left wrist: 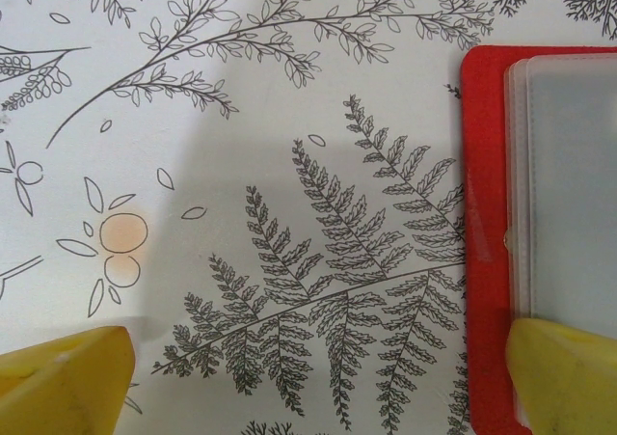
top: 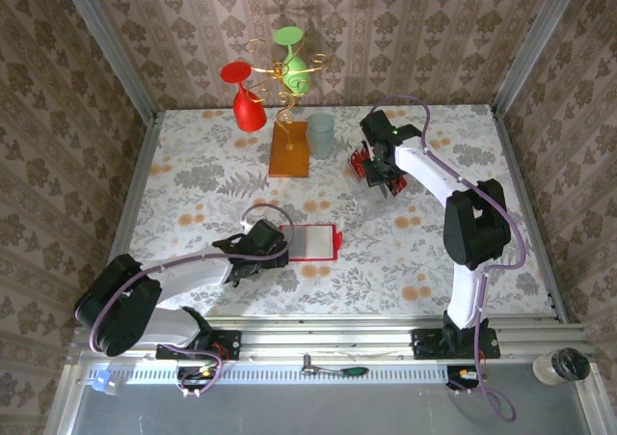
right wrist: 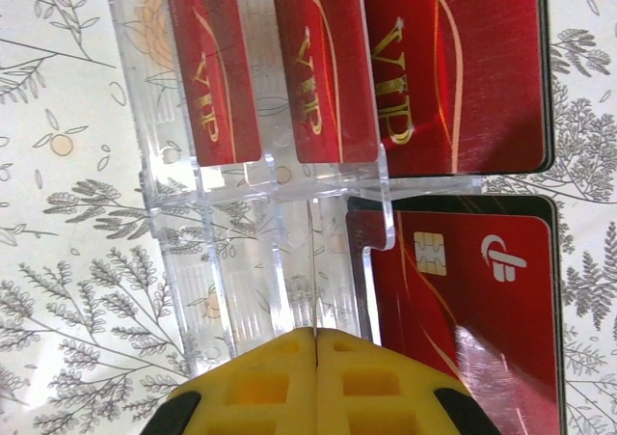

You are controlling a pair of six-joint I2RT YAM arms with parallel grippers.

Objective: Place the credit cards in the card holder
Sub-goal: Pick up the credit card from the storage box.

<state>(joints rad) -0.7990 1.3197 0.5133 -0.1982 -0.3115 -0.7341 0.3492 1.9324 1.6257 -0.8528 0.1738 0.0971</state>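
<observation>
Several glossy red rectangular credit cards [right wrist: 453, 68] with gold VIP print stand in slots of a clear plastic tray [right wrist: 241, 252]. My right gripper [right wrist: 316, 348] is at the tray, jaws pressed together. The flat red card holder [top: 313, 243] lies open well apart from it, and my left gripper [left wrist: 313, 377] at its edge has the jaws wide.

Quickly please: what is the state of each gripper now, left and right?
Left gripper: open, holding nothing, at the card holder's edge.
Right gripper: shut, at the clear tray of credit cards; a grip cannot be told.
</observation>
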